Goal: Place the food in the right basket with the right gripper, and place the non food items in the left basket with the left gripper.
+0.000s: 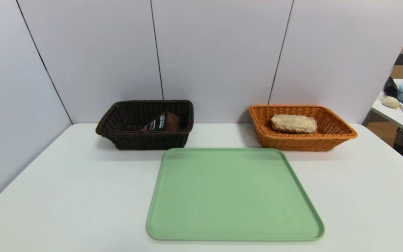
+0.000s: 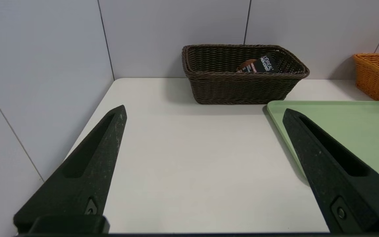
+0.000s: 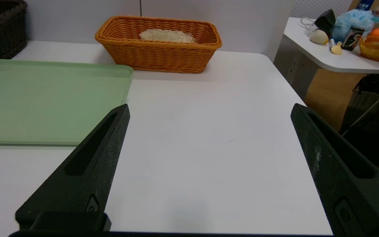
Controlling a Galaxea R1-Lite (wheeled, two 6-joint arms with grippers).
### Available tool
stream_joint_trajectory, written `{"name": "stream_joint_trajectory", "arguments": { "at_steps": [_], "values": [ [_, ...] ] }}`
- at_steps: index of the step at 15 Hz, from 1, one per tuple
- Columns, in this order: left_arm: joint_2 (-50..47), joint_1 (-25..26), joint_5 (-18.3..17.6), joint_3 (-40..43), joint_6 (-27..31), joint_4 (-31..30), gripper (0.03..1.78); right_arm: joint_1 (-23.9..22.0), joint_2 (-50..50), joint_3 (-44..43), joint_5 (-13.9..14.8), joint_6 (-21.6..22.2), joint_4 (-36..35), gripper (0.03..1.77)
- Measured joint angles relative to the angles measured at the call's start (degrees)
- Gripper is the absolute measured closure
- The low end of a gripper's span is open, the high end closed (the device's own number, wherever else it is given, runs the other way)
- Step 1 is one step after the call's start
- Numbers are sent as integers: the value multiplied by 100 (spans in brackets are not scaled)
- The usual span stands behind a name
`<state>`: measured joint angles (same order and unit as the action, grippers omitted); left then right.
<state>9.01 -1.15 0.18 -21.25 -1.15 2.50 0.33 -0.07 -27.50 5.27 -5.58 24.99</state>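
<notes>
A dark brown wicker basket (image 1: 117,134) (image 2: 242,89) stands at the back left of the white table and holds a black and brown L'Oreal packet (image 1: 162,122) (image 2: 260,65). At the back right an orange wicker basket (image 1: 341,134) (image 3: 158,54) holds a pale wrapped piece of food (image 1: 293,123) (image 3: 166,35). Between and in front of them lies a green tray (image 1: 233,196) (image 2: 357,125) (image 3: 44,98) with nothing on it. My left gripper (image 2: 204,112) hangs open over the bare table left of the tray. My right gripper (image 3: 209,110) hangs open right of the tray. Neither arm shows in the head view.
Grey wall panels close off the back and left of the table. A second white table (image 1: 401,117) (image 3: 341,61) at the far right carries a bottle, a blue sponge, fruit and other small items. The table's right edge (image 3: 294,95) drops to the floor.
</notes>
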Motion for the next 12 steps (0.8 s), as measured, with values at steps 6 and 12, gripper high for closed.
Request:
{"name": "stream_joint_trajectory", "arguments": {
  "at_steps": [6, 12],
  "values": [
    [-811, 33, 37, 1108, 486, -629, 12, 0, 0, 77, -12, -222, -167, 11],
    [-894, 35, -34, 2092, 803, -1752, 12, -2, 0, 1257, -43, -273, -2291, 11]
  ]
}}
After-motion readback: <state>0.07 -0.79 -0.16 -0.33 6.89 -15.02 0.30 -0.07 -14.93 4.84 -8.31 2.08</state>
